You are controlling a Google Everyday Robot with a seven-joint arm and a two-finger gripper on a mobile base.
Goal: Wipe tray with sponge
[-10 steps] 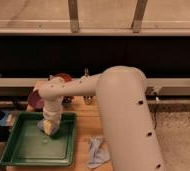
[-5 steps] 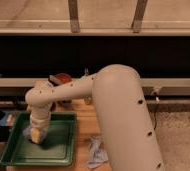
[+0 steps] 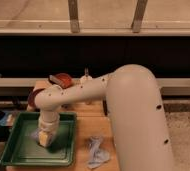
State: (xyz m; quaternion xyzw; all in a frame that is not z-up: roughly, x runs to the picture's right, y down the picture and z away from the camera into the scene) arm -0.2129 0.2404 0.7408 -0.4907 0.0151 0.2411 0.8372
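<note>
The gripper (image 3: pixel 46 136) reaches down into the green tray (image 3: pixel 23 152), its fingers closed on the sponge (image 3: pixel 45 138), which presses against the tray floor; a grey-blue rag (image 3: pixel 96 151) lies right of them on the bench (image 3: pixel 90 122)

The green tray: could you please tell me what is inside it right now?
Inside the green tray the pincer presses the yellow sponge down onto the tray floor. The arm covers the floor directly beneath it, so anything lying there is hidden.
</note>
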